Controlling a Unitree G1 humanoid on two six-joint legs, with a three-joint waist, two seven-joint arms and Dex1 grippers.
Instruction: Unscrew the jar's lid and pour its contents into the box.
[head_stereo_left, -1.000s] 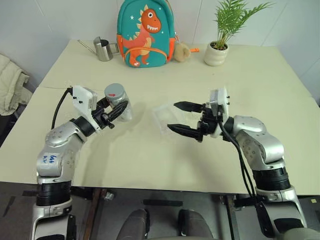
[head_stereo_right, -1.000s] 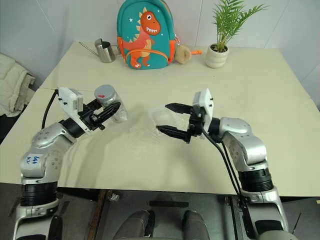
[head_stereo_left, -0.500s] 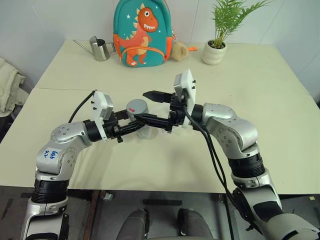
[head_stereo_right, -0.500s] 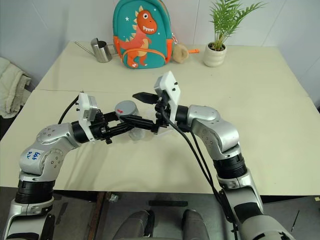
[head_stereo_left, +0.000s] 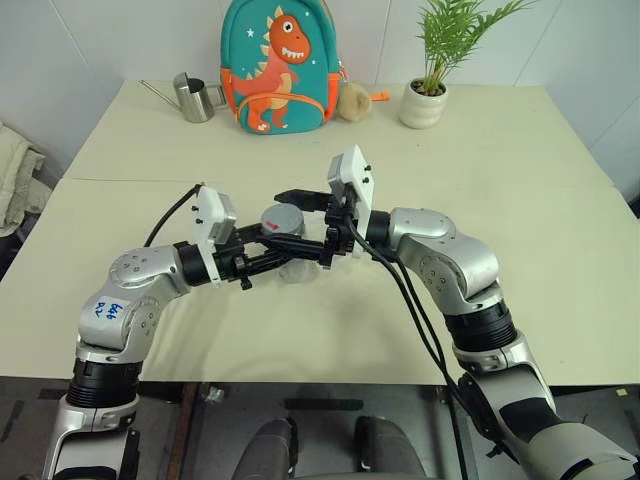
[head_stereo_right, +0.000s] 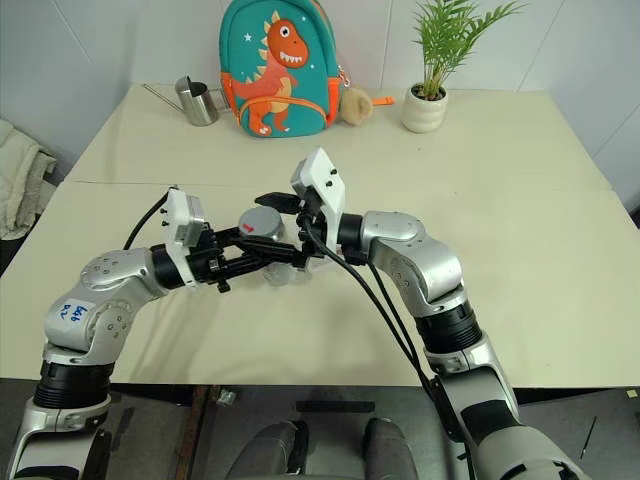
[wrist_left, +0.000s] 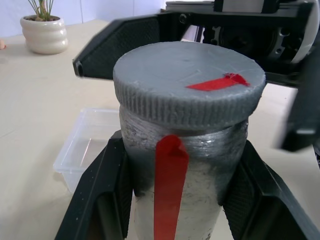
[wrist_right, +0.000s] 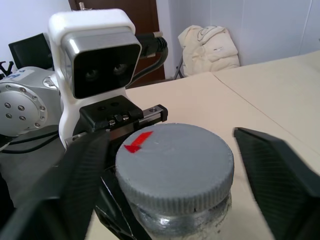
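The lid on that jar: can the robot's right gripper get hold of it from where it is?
Probably yes. The left gripper clamps the jar by its body, below the lid, so the ribbed rim is bare. The right gripper has a finger on either side of the lid, with gaps showing and nothing between.

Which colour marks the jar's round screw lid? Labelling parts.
Grey ribbed lid with a red mark, clearest in left wrist view.

Silvery jar (wrist_left: 185, 165) upright, mid-table, grey lid (wrist_left: 190, 82) on; clear box (wrist_left: 87, 145) just beyond, empty.
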